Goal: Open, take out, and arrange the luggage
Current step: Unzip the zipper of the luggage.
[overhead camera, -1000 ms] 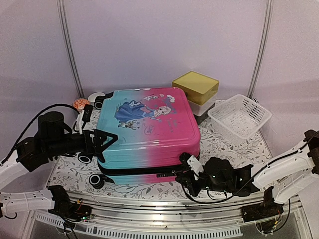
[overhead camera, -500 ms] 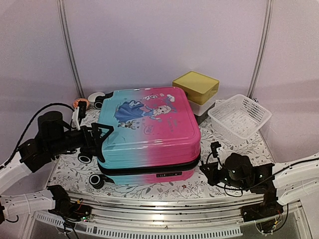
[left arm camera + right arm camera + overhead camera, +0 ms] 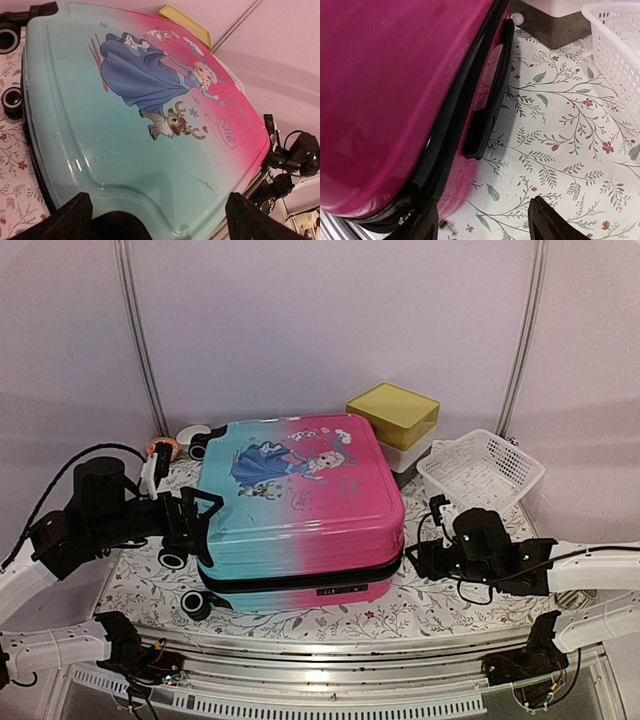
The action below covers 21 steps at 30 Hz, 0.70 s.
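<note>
The luggage [image 3: 300,495] lies flat in the middle of the table, turquoise on the left and pink on the right, with its lid down. My left gripper [image 3: 205,528] is open at its turquoise left edge, and the shell [image 3: 125,125] spans between the fingers [image 3: 70,220]. My right gripper [image 3: 418,558] hangs open beside the pink right side, holding nothing. In the right wrist view the black zipper band [image 3: 450,135] and side handle [image 3: 487,115] run just left of that gripper [image 3: 482,225].
A yellow-topped box [image 3: 393,418] stands behind the suitcase's right corner. A white mesh basket [image 3: 480,472] sits at the back right, close to the right arm. Black wheels [image 3: 172,558] stick out on the left. The flowered table mat [image 3: 560,150] lies bare under the right gripper.
My right gripper has opened and swung from the suitcase's front right corner round to its right side. The left gripper has stayed open at the left edge.
</note>
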{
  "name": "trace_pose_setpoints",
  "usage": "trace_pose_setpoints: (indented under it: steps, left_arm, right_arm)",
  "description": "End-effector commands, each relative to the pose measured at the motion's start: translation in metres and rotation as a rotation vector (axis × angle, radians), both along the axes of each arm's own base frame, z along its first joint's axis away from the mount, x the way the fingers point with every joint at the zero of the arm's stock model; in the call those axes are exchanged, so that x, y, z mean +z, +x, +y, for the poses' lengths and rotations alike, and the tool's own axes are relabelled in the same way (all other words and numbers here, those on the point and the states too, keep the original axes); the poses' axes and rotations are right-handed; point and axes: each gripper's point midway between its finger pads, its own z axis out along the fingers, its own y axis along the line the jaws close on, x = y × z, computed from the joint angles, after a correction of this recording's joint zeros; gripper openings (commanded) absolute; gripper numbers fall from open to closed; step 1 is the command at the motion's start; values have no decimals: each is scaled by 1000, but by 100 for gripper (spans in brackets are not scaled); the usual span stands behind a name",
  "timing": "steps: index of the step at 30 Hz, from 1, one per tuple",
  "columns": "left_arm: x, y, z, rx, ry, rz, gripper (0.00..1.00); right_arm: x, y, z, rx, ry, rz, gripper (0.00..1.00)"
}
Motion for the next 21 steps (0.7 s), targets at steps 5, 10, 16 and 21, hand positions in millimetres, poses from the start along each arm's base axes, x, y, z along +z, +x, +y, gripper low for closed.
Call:
trace_pose_setpoints:
  steps: [5, 10, 16, 21]
  left_arm:
    - [-15, -43, 11, -107, 95, 191, 89]
    - [9, -88, -32, -451, -78, 221, 62]
    - [3, -132, -52, -683, -127, 240, 0]
    - [-21, -151, -59, -723, -66, 284, 0]
  right_arm:
    - [63, 24, -11, 17, -8, -115, 72]
    - [93, 43, -17, 4, 22, -149, 73]
    - [106, 63, -10, 9, 58, -132, 74]
    - [104, 81, -1, 8, 103, -68, 75]
